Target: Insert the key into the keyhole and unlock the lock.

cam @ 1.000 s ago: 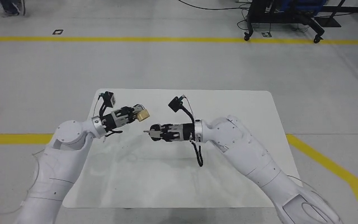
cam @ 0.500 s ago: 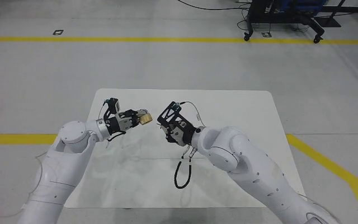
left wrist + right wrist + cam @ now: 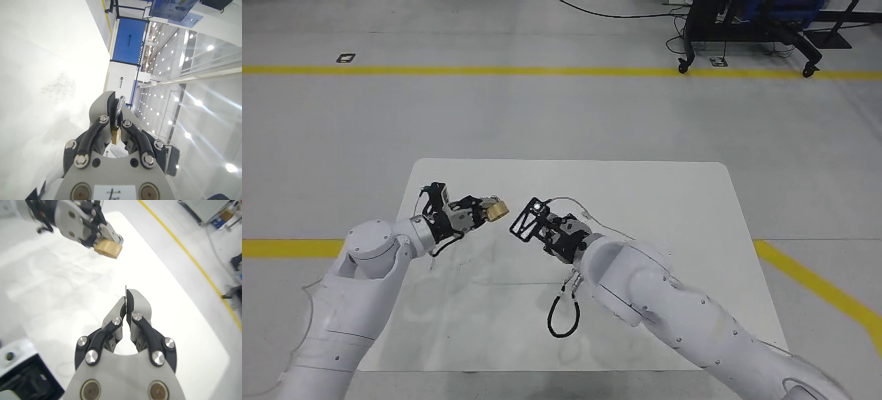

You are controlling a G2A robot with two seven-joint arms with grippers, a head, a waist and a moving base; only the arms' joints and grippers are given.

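The left gripper (image 3: pixel 117 106) is clamped on the steel shackle (image 3: pixel 121 101) of the brass lock (image 3: pixel 108 248). This leaves the body jutting past its fingertips, with the bottom face bare and turned toward the other arm. That grip seems chosen to keep the keyhole end unobstructed. The right gripper (image 3: pixel 126 298) has its pads pressed together on the key (image 3: pixel 125 292), seen edge-on, with only a short thin tip showing beyond the fingertips. The lock sits ahead of that tip, apart from it and off its line, and both are held above the white table (image 3: pixel 682 200). By my judgement the insertion is not yet begun. The tip needs to be lined up with the keyhole, and a lock pinched only by its shackle may swivel when pushed.
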